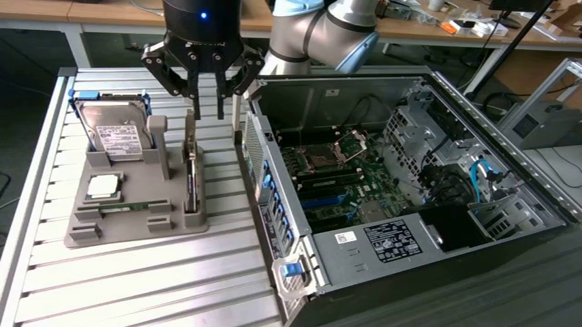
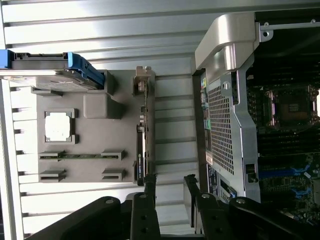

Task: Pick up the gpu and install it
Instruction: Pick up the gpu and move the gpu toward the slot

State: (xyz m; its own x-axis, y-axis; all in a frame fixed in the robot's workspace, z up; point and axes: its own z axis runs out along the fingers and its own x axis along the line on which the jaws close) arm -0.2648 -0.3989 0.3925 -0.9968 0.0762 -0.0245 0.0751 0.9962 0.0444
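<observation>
- While the claw point(image 1: 207, 112) hangs released, jaws parted with nothing between them, it sits above the grey holder point(image 1: 136, 225) on the table point(image 1: 136, 286). It is over the holder's half toward the table's near edge, as the exterior view shows it.
- The gpu point(image 1: 191, 174) stands on its thin edge in a slot along the holder's side nearest the open computer case point(image 1: 272, 184); it is ungripped and not installed.
- Its long axis runs from the table's far edge toward the near edge, parallel to the case's wall.
- The card lies below the claw and stretches away toward the far edge.
- In the wrist view, one finger point(image 2: 150, 185) lines up almost over the card's end. The gap falls toward the case, so the card looks slightly off the claw's centre.
- The hard drive point(image 1: 116, 139) stands at the holder's opposite side, apart from the claw.
</observation>
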